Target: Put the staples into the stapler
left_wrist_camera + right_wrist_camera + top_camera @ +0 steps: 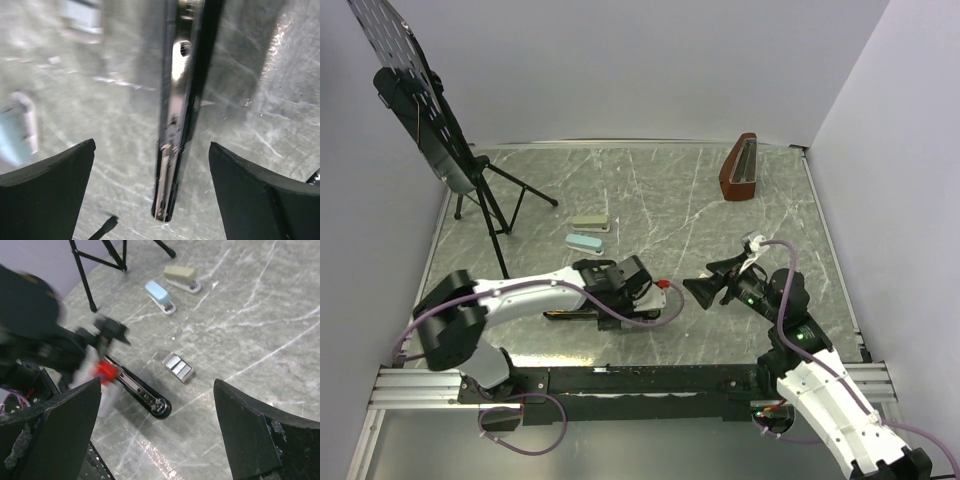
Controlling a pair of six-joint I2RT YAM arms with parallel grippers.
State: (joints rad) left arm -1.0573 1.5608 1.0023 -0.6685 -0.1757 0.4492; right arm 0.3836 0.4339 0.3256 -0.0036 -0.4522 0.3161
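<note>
stapler point(177, 125) — far end cut by top edge | left arm point(45, 340) — blurred | staples in rail: too small to tell

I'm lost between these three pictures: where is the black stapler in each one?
Top view: the black stapler lies low, left of centre.
Left wrist view: it runs top to bottom through the middle, silvery rail showing.
Right wrist view: lower left of centre, slanting.
Shared landmark: the light blue stapler, clear in the top and right wrist views.
</note>
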